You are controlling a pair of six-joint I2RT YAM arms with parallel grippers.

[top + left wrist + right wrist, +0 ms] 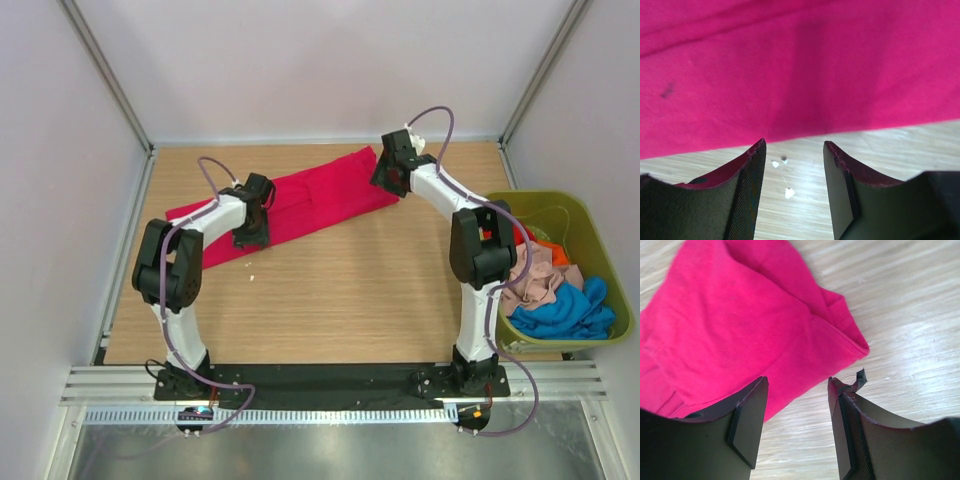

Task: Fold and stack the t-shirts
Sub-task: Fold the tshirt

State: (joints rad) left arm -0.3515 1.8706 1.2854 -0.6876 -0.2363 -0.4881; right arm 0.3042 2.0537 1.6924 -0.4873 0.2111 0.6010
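1. a pale wooden tabletop [330, 300] sits inside white walls.
2. the crimson t-shirt [320, 195] lies across its far part as a long strip, slanting up to the right.
3. the left claw [794, 145] is part open and empty at the strip's near edge.
4. the right claw [797, 381] is also part open and empty, above the strip's right end.
5. at far right, an olive tub [622, 310] holds the crumpled beige-pink t-shirt [535, 275], orange-red t-shirt [558, 252] and blue t-shirt [565, 310].

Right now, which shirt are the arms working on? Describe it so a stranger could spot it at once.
Start at the wooden table: a long folded strip lies slantwise across its far half. That is the red shirt, the only one laid flat; the other shirts sit crumpled in the green tub at right.
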